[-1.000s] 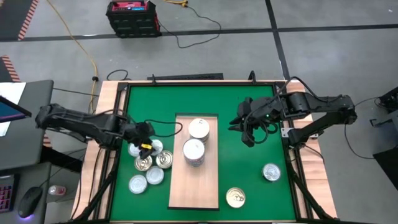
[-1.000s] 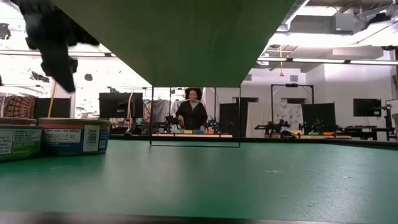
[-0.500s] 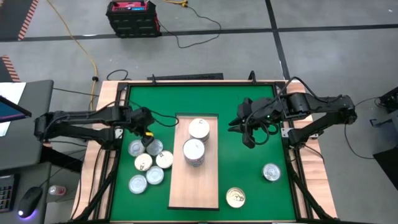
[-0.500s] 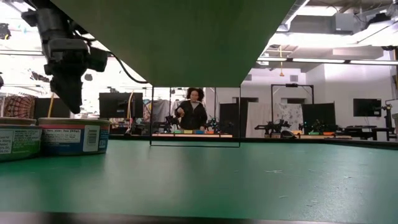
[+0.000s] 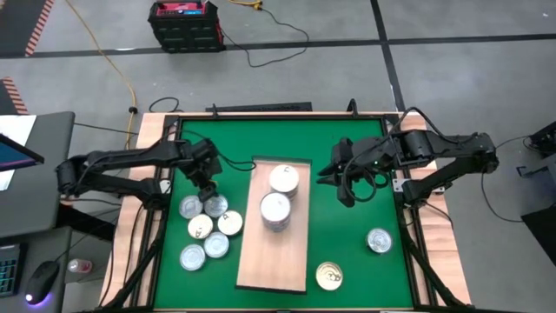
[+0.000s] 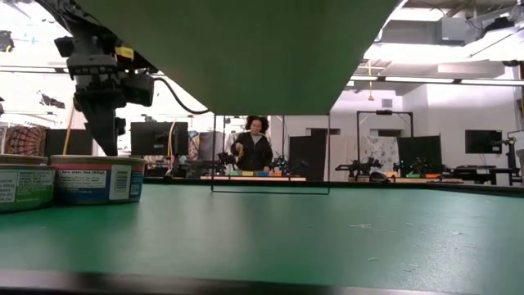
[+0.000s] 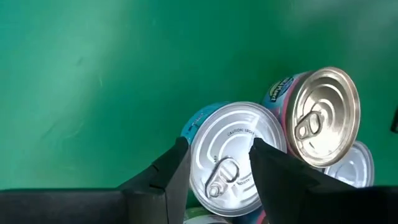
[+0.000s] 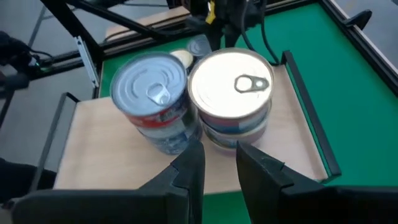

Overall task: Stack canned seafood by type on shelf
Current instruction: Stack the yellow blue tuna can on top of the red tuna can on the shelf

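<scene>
The shelf [image 5: 259,261] is a pale wooden board raised above the green mat, with two can stacks on its far half [image 5: 284,178] [image 5: 275,211]. In the right wrist view these stacks show a silver top [image 8: 152,93] and a gold top [image 8: 233,84]. Several loose cans sit in a cluster [image 5: 208,230] on the mat left of the board. My left gripper [image 5: 207,188] hangs open over the cluster's far end. Its fingers stand on either side above a blue-walled, silver-lidded can [image 7: 230,162], beside a gold-lidded one [image 7: 323,118]. My right gripper [image 5: 342,187] waits right of the board, open with a narrow gap.
A silver can [image 5: 379,241] stands on the mat near the right rim, and a gold-topped can [image 5: 328,276] near the front edge. A black rim frames the mat. In the low view, two cans [image 6: 78,180] stand at the left and a person [image 6: 253,147] stands far behind.
My left gripper has moved from the middle of the can cluster toward the table's far edge and now hangs over the cluster's far cans. The board's far end, with both stacks on it, has swung slightly toward the right, while its near end stays in place.
</scene>
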